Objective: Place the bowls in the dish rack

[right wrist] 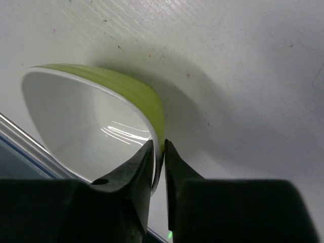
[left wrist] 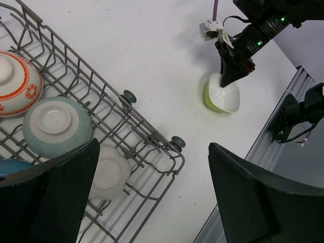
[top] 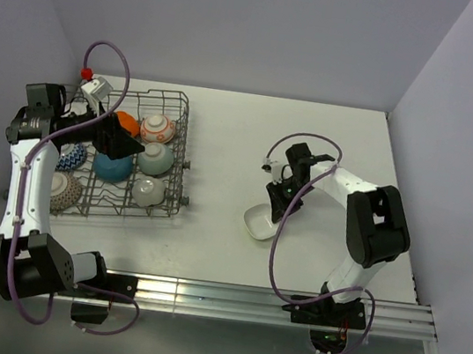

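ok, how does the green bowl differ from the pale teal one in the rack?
The green bowl is squarish, opening up, outside the dish rack, its rim pinched by the right hand. The teal bowl is round, upside down in the rack, untouched. Both are small bowls.

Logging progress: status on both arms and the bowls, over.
Left tool open above rack. Right tool shut on green bowl rim, bowl outside rack. Nothing in the way.
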{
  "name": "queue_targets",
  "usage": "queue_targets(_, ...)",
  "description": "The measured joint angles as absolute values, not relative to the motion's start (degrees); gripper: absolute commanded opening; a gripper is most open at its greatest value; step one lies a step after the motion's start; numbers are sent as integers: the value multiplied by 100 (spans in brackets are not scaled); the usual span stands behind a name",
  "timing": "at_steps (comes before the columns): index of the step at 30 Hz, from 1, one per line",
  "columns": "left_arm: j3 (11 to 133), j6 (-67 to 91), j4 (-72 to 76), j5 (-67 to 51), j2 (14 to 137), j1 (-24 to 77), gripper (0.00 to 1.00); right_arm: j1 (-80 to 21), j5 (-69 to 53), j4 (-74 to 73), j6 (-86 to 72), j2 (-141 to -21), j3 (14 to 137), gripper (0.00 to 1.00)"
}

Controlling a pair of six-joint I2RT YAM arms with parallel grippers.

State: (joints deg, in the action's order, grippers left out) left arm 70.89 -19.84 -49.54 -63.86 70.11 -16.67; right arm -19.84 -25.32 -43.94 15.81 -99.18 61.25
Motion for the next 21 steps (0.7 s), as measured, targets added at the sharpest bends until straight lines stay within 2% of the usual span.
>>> queue_targets(1,7089,-1986,-4954,-6383,7011,-1669,93,-1984,-2563,-4392,1566,-9924,6125,9)
queue_targets(3,7089,-1986,-4954,-6377,7011,-1669,93,-1984,-2620,-4375,1581,-9926,6125,1)
queue_targets(4,7089,-1986,-4956,-6375,7011,-1669,93,-1984,-2644,-4362,1551,-9926,6121,0)
queue_targets(10,7094,-1970,-5022,-6313,7026,-1669,92,-1984,-2961,-4351,1433,-9861,6316,0)
queue_targets(15,7107,-1675,-4945,-6305,7076,-1636,100,-1984,-3638,-4171,945,-9655,7234,0)
queue_targets(21,6766,-847,-3887,-6117,6718,-1057,100,-1986,-4729,-3177,-163,-9426,7999,0)
